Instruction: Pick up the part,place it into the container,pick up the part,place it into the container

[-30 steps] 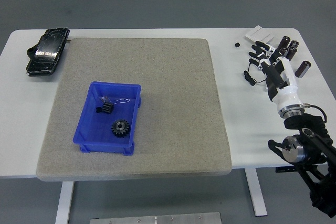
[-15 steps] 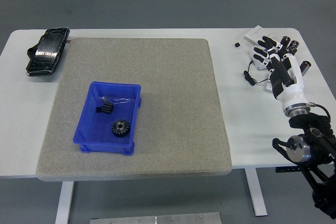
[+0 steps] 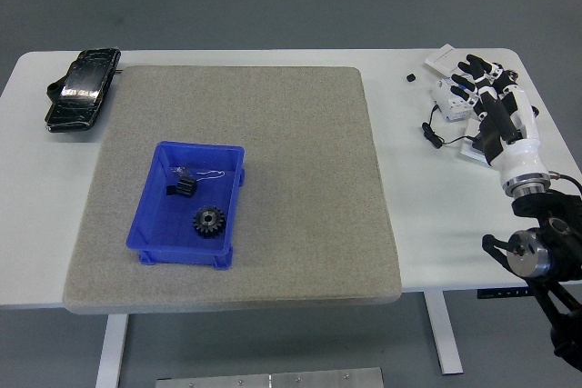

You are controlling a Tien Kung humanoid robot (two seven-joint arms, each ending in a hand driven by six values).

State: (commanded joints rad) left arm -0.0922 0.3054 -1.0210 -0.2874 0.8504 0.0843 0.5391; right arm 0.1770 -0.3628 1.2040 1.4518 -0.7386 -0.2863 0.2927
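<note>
Landmark: blue container point(image 3: 145, 222), seated on the grey mat point(image 3: 300, 179) toward the mat's left half, on the white table point(image 3: 427, 215).

- Gear part point(image 3: 209, 221): inside the container, lying flat on the floor, near the front right corner.
- Smaller black part point(image 3: 183, 188): inside the container, behind the gear and slightly left, apart from it; thin white wire or tag point(image 3: 211, 173) trailing from it toward the container's back right.
- Right hand point(image 3: 491, 102): far right of the container, off the mat, over the table's back right corner. Fingers spread and relaxed, holding nothing, pointing away toward the far edge. White forearm and black arm joints descending to the lower right corner of the head view.
- Small white boxes point(image 3: 450, 61) and a thin black cable point(image 3: 436, 131): beside and under the hand, far right of the container; details too small to tell.
- Tiny black item point(image 3: 411, 77): on bare table, right of the mat's back corner.
- Black pouch-like object point(image 3: 83, 88): behind and left of the container, at the mat's back left corner.
</note>
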